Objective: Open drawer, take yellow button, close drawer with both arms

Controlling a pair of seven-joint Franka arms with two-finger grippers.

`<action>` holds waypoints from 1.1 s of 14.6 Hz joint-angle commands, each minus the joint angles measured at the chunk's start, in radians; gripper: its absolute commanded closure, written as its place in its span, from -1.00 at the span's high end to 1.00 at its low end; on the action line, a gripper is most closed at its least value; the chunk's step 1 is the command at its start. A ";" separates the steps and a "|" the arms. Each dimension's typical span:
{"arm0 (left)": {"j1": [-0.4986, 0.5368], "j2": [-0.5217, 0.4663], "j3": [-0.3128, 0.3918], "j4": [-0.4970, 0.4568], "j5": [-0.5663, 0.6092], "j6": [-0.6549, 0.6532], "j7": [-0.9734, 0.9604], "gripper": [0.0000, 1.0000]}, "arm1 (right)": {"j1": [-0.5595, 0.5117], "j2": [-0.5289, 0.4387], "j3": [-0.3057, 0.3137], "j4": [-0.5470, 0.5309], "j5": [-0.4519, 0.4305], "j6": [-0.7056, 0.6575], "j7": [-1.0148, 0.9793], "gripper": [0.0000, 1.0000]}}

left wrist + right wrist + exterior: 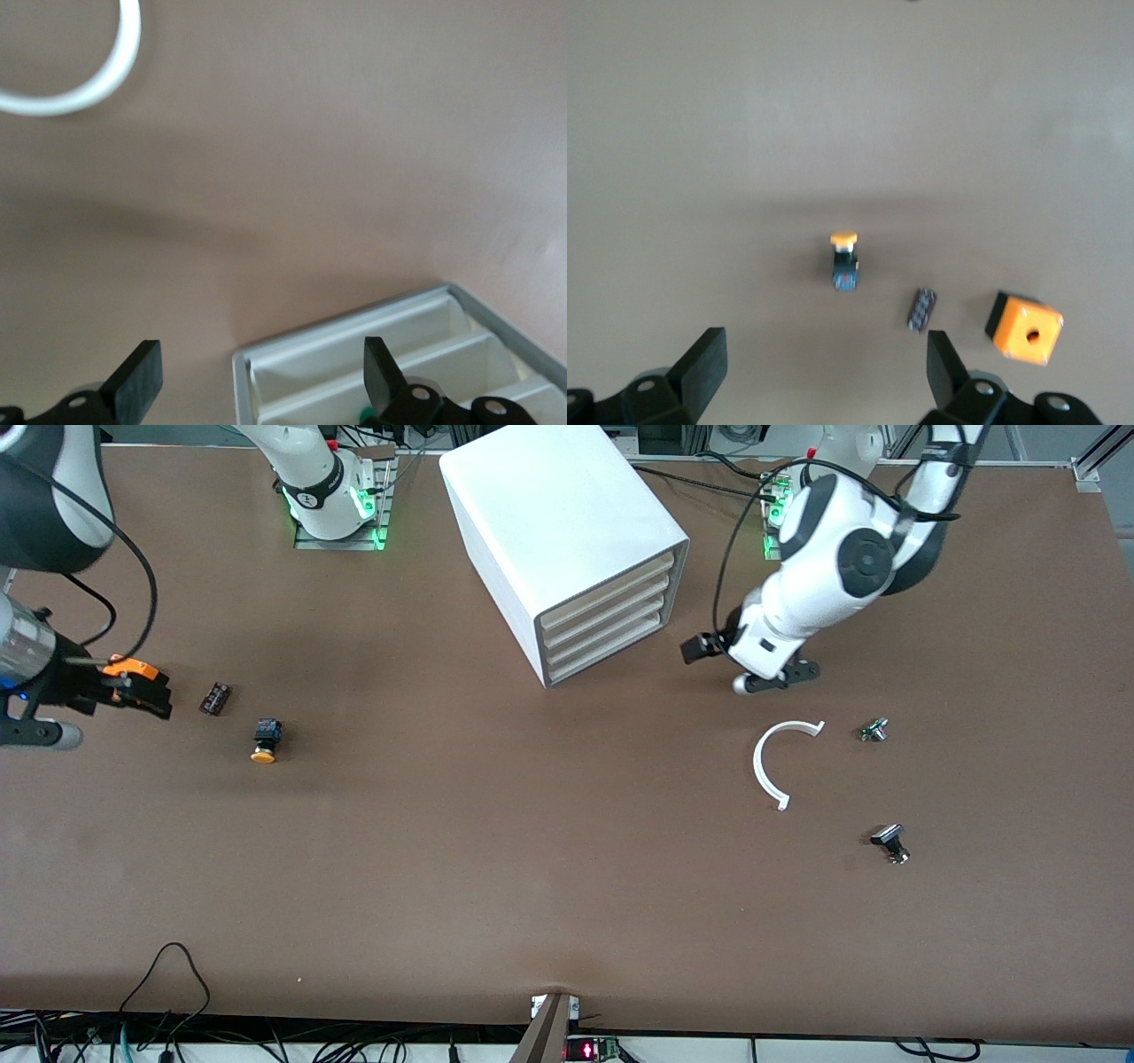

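Observation:
The white cabinet [567, 531] stands mid-table with all four drawers shut; the uppermost drawer [608, 588] shows its cream front. The button [266, 742] lies on its side on the bare table toward the right arm's end, orange-yellow cap toward the front camera. In the right wrist view the button [844, 261] is ahead of my open, empty right gripper [824, 367]. That right gripper [137, 693] hovers over the orange box. My left gripper [700, 646] hangs open and empty just in front of the cabinet's drawer face. In the left wrist view the cabinet's front corner [266, 354] lies between the left gripper's [261, 376] fingers.
An orange square box with a hole [131, 669] [1023, 329] and a small dark chip [215, 698] [921, 310] lie near the button. A white C-shaped ring [758, 760] [106, 80], a small green part [873, 731] and a black-capped metal piece [890, 843] lie toward the left arm's end.

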 commanded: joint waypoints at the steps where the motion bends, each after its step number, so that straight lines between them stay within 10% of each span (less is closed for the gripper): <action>1: 0.017 -0.025 0.087 0.076 0.115 -0.058 0.130 1.00 | 0.003 -0.028 0.008 0.015 0.001 -0.061 -0.023 1.00; 10: 0.023 -0.050 0.305 0.414 0.372 -0.550 0.420 1.00 | 0.001 -0.033 -0.011 0.006 0.034 -0.052 -0.067 1.00; 16: 0.031 -0.039 0.302 0.487 0.341 -0.562 0.367 1.00 | 0.001 -0.031 -0.026 0.007 0.047 -0.047 -0.051 1.00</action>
